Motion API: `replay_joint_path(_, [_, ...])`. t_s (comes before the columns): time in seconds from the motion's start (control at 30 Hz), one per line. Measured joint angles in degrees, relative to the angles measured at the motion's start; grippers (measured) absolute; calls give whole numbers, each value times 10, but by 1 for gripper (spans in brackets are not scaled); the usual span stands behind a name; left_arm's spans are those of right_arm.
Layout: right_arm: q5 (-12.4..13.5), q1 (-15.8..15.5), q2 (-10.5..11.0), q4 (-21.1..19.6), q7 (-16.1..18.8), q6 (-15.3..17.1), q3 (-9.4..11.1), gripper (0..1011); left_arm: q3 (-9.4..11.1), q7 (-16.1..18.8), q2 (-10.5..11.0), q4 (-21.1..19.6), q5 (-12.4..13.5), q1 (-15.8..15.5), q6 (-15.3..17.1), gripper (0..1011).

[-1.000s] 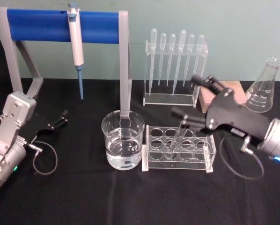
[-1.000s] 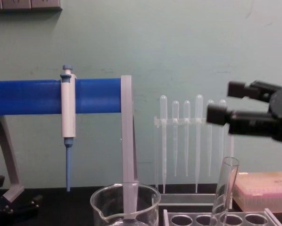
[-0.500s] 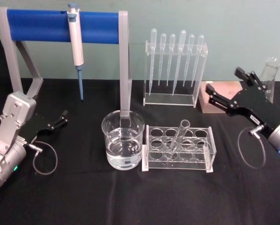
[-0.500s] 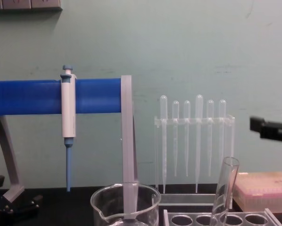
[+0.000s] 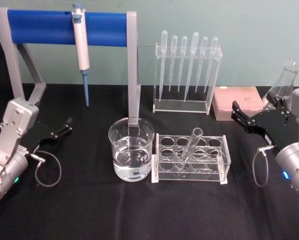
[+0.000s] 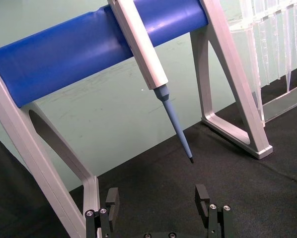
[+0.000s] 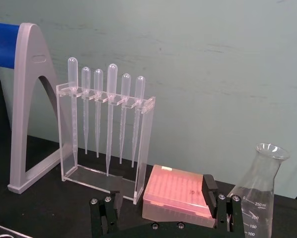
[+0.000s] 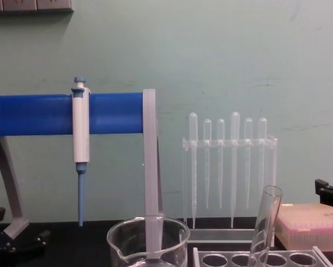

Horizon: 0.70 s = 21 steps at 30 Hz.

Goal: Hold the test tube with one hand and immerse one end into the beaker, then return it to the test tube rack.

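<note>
Nearest the robot, the beaker (image 5: 131, 155) holds water, and just beside it the test tube (image 5: 190, 146) leans in the rack (image 5: 190, 159), free of any grip. The left gripper (image 5: 60, 131) rests at the table's left, jaws spread and empty. The right gripper (image 5: 253, 118) hovers well right of the rack near the pink box (image 5: 238, 101), jaws also spread and empty. With the tube racked, the task looks finished or nearly so.

Far left: blue-bar stand (image 5: 64, 27) with white pipettor (image 5: 80, 42) hanging, blue tip down. Far centre: clear holder (image 5: 187, 75) with six plastic pipettes. Right of it: pink tip box (image 5: 237, 100), then conical flask (image 5: 284, 85). Near centre: clear tube rack (image 5: 209, 162) on black table (image 5: 139, 210).
</note>
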Motion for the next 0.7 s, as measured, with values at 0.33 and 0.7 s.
replay_joint_path(0.33, [-23, 2, -9, 16, 9, -15, 0, 1003, 0, 0, 0, 0, 0, 0, 0, 1000])
replay_joint_path(0.7, [-20, 2, -8, 15, 9, -15, 0, 1002, 0, 0, 0, 0, 0, 0, 0, 1000])
